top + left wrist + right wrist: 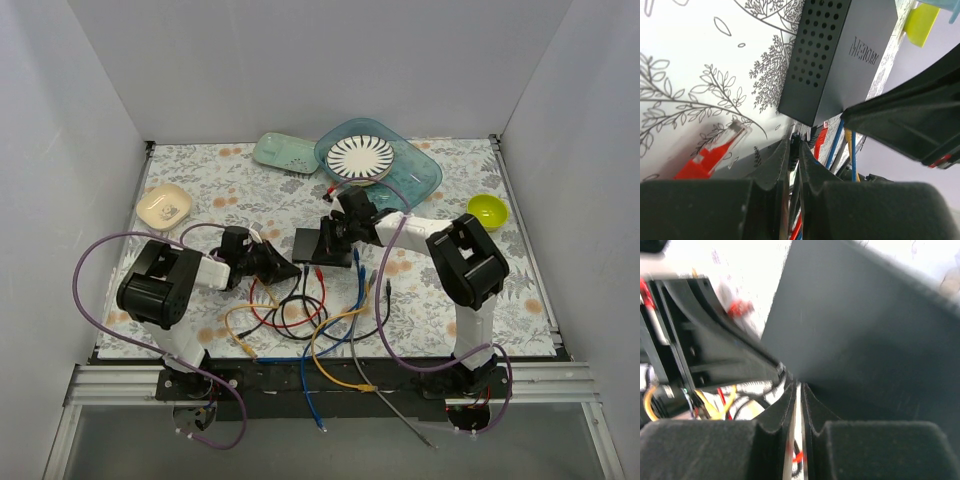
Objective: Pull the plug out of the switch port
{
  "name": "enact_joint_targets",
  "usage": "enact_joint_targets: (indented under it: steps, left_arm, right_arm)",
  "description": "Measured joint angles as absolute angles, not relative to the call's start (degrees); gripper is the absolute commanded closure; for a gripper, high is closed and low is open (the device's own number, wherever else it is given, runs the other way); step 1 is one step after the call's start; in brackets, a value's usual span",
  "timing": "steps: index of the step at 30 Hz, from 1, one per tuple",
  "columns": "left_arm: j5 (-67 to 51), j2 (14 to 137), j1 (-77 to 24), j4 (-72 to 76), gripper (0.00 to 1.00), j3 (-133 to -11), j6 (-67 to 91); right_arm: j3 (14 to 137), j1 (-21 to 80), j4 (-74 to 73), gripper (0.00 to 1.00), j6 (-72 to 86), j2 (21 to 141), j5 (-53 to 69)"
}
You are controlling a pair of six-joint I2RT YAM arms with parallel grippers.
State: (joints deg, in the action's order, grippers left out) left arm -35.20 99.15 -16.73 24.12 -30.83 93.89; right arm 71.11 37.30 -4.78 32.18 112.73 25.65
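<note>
The switch (840, 55) looks matt black metal; the tablecloth (685, 60) smooth.

A lab test cell: plain white partition walls (320, 70), aluminium rail (120, 385), floral table cover (250, 185)

The switch (306, 245), flat, black, vent-holed, lies mid-mat; black and red cables (836, 142) are at its near edge.

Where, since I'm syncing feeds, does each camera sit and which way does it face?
Top external: above and behind, looking down at the table; left arm and right arm show.
Left wrist: behind the left gripper, facing the switch; own fingers show.
Right wrist: behind the right gripper, blurred, facing the switch's top; own fingers show.
Shared: all see the switch.
</note>
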Motion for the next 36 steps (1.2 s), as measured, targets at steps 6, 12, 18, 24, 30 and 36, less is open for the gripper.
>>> enact_joint_targets:
  steps: [6, 12, 18, 24, 30, 36]
  left_arm:
    - [-33.43, 95.94, -16.71, 19.27, 1.00, -30.44, 92.55]
    - [-26.76, 83.66, -12.45, 6.55, 1.00, -29.10, 91.24]
    - [-16.71, 76.03, -3.95, -8.10, 0.81, -35.59, 89.60]
    - [-13.43, 80.60, 1.83, -15.14, 0.02, -36.93, 89.08]
    - [-16.73, 80.09, 2.90, -13.50, 0.02, -39.62, 89.97]
    - [-24.84, 82.48, -0.54, -5.43, 0.07, -39.55, 91.20]
  right_arm:
    - [64.79, 38.59, -5.04, 0.86, 32.21, 110.19, 25.54]
    - [64.62, 38.79, -4.95, 0.86, 32.47, 110.15, 25.67]
    - [64.62, 38.76, -5.04, 0.86, 32.27, 110.02, 25.41]
    - [64.73, 38.74, -7.03, 0.84, 30.85, 109.08, 24.12]
    - [65.87, 38.74, -8.54, 0.84, 30.06, 108.75, 22.81]
    - [68.23, 38.41, -9.54, 0.86, 29.91, 108.33, 19.44]
